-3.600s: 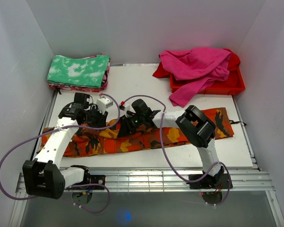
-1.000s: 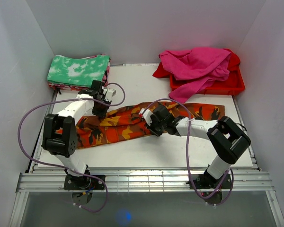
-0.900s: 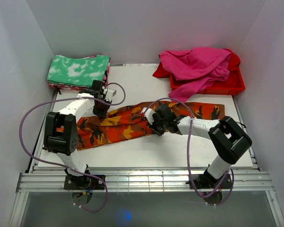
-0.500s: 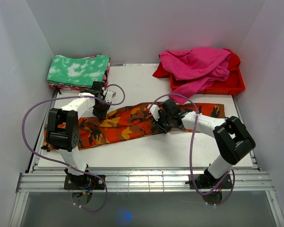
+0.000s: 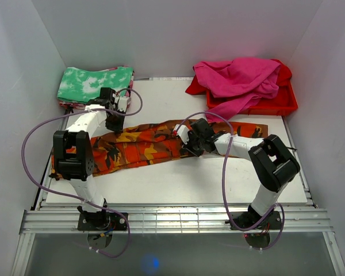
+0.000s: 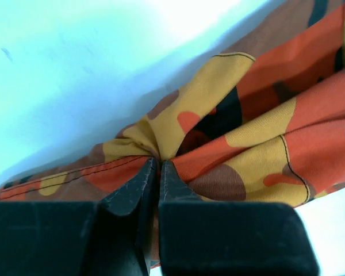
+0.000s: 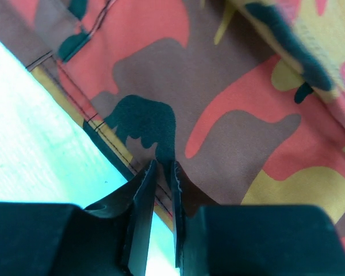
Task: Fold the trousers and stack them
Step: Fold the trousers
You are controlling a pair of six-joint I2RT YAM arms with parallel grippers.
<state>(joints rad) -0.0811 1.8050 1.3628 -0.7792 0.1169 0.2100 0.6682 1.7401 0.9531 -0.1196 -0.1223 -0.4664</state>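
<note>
Long camo trousers (image 5: 144,146) lie stretched across white worktop (image 5: 161,103); L end effector (image 6: 159,164) pinched shut on a bunched fold, R end effector (image 7: 163,167) closed on the stitched edge

Bright even light, soft-focus wrist close-ups

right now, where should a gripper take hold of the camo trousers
At a stitched long edge, from above: the camouflage trousers lie flat in a long strip on the table, so only an edge gives a lip. Both the left gripper and right gripper pinch cloth so.
</note>
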